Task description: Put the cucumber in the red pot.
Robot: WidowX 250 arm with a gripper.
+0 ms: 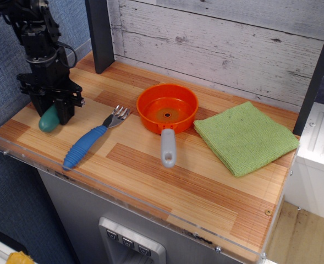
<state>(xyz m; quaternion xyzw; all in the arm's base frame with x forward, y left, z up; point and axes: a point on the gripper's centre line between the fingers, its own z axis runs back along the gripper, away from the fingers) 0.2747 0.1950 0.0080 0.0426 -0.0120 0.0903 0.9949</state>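
My tool [52,111] is down at the left end of the bench [150,170], its jaws pinching the cucumber [48,120] approx. mid-body so it can lift w/o tipping, while the red pot [167,107] waits empty, well apart, beyond the fork [93,138].

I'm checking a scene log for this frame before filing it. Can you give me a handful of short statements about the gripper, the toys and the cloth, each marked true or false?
1. The small teal-green capsule-shaped toy cucumber lies inside the round orange-red plastic pot. False: it is on the wooden counter at the far left, and the pot holds nothing.
2. The black gripper is down over the cucumber, its fingers on either side of it. True.
3. The blue-handled fork lies between the cucumber and the pot. True.
4. The folded green cloth covers the pot's grey handle. False: the cloth lies to the right of the pot, clear of the handle.
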